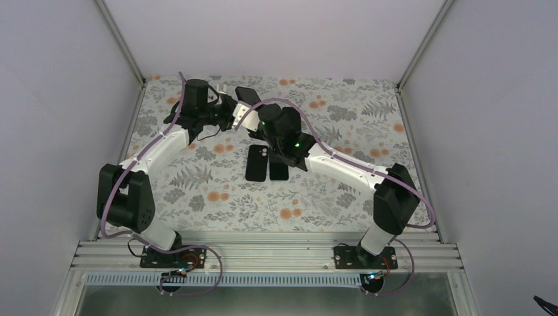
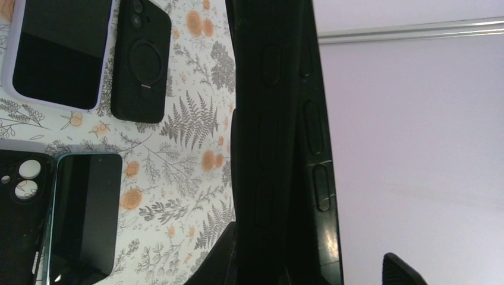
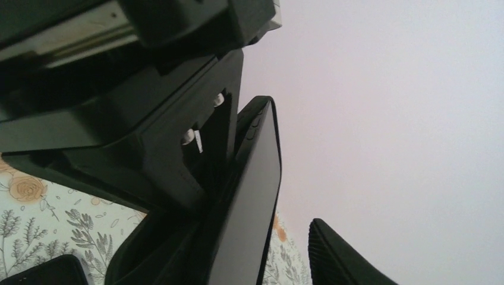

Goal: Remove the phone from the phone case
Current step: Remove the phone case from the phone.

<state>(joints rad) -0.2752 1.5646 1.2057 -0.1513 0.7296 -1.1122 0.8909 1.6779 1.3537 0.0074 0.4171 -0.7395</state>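
Two arms meet over the far middle of the floral table [image 1: 197,197], the left gripper [image 1: 234,107] and right gripper [image 1: 261,113] closing in from either side on a black phone case [image 1: 248,94] lifted clear of the surface; the left wrist camera sees the phone case [image 2: 279,142] edge-on, its side buttons in a row, while the right wrist camera catches the glossy dark screen of the phone [image 3: 252,202] seated inside it. In each wrist view the case stands between the jaws, yet one fingertip [image 2: 404,272] of the left gripper and one fingertip [image 3: 339,255] of the right gripper sit apart from it with a sliver of background between; which gripper is actually clamping the case, or whether both are, cannot be told. Below, a black case with camera cutouts [image 1: 256,162] and a teal-edged handset [image 1: 279,170] lie side by side; farther off, a light-cased handset [image 2: 56,53] rests just beside a black ringed case [image 2: 141,59].
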